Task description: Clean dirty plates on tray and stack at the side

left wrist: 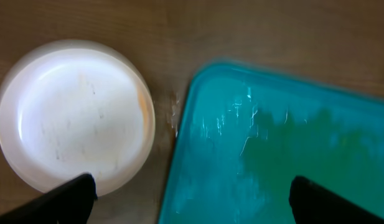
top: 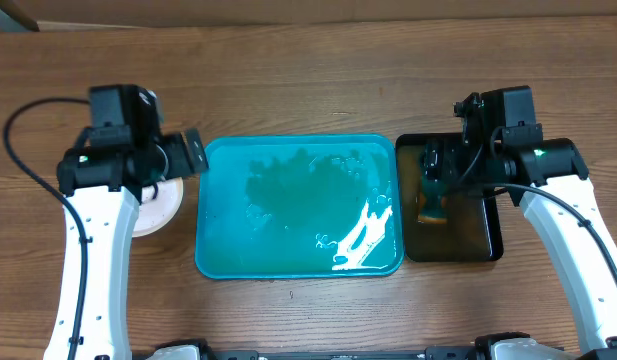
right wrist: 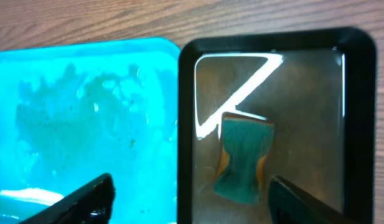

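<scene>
In the overhead view, the blue tray [top: 288, 235] lies mid-frame on the wooden surface [top: 308, 80], wet and streaked. A black tray [top: 483, 230] sits just beside its right edge and holds a sponge [top: 433, 205]. A white plate [top: 160, 212] rests on the surface at the left, close to the tray's left edge and partly hidden under the left arm [top: 88, 220]. The right arm [top: 578, 230] reaches in from the lower right, its head over the black tray.

In the left wrist view, the plate fills the upper left and the tray's corner fills the right. The left fingers [left wrist: 70, 199] are spread wide in the bottom corners and hold nothing.

In the right wrist view, the right fingers [right wrist: 86, 199] stand apart and empty, one over each tray. The sponge lies between them, lower centre.
</scene>
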`<state>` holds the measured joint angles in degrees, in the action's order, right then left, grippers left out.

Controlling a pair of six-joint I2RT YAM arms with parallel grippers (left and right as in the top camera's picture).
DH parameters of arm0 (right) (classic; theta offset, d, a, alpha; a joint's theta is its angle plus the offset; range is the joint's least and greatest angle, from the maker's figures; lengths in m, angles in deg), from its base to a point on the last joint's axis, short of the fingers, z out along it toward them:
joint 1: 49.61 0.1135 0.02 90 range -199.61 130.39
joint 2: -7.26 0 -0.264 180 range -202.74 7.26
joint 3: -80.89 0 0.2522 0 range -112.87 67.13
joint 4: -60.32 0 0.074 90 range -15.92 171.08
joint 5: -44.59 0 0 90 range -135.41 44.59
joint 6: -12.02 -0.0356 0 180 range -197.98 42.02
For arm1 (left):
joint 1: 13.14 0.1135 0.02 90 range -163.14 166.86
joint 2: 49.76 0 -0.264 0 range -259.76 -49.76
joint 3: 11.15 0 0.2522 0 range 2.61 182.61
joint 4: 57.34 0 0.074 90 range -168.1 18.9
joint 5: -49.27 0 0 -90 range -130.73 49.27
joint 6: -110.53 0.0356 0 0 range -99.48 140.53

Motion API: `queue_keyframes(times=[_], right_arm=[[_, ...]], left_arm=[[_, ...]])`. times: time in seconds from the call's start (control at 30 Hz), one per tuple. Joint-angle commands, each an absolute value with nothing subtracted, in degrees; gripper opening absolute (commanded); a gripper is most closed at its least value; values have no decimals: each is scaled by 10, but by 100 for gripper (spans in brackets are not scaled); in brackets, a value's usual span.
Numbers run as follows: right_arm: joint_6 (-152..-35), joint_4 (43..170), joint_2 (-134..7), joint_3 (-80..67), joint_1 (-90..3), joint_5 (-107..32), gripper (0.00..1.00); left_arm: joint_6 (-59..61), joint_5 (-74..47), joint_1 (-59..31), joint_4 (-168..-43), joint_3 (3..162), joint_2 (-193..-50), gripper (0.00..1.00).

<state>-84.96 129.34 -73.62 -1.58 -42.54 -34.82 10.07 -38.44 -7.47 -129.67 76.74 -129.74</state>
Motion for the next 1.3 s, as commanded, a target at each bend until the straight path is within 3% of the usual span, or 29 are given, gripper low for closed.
queue_keyframes(times=[0.0, 0.07, 0.13, 0.33, 0.63, 0.8, 1.27], right_arm=[[-835, 1327, -723, -27, -425, -338, 84], [-841, 1356, -723, -27, -425, -351, 88], [-858, 1372, -722, -27, -425, -359, 100], [-872, 1380, -669, -4, -425, -360, 100], [-887, 1297, -396, 134, -425, -396, 100], [-887, 1288, -282, 166, -425, -398, 100], [-887, 1288, -258, 166, -425, -398, 100]], left_arm=[[102, -377, -83, -1371, 769, -1299, 100], [102, -375, -83, -1422, 769, -1299, 100], [103, -367, -83, -1459, 768, -1297, 100], [118, -336, -83, -1477, 727, -1239, 100], [135, -293, -83, -1316, 563, -956, 100], [133, -293, -83, -1295, 523, -843, 100], [133, -293, -83, -1311, 522, -823, 100]])
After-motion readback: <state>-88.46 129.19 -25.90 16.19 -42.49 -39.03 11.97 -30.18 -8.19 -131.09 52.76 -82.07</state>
